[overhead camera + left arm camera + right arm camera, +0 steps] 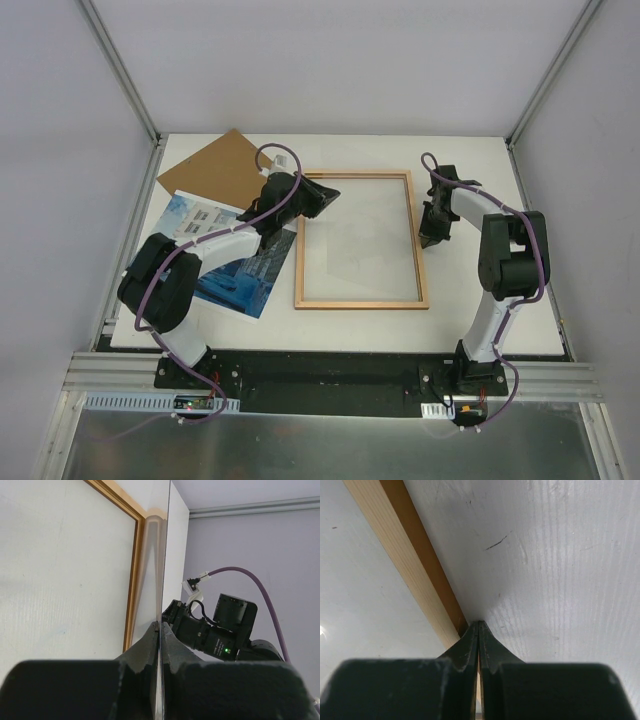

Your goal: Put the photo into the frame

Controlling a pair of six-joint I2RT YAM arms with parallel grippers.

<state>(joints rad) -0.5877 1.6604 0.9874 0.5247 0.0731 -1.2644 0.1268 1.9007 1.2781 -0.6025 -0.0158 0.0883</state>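
Pinching the clear pane (150, 580) edgewise, left fingers (155, 635) (right fingers (472, 645) closed, apparently too) risk it slipping onto the frame (361, 303).

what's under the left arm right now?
The photo lies on the table beneath the left arm, its middle covered by the forearm. The brown board sits behind it; whether they overlap is hidden.

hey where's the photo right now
In the top view the photo lies flat on the table's left side, partly under the left arm, just left of the frame and in front of the brown board.
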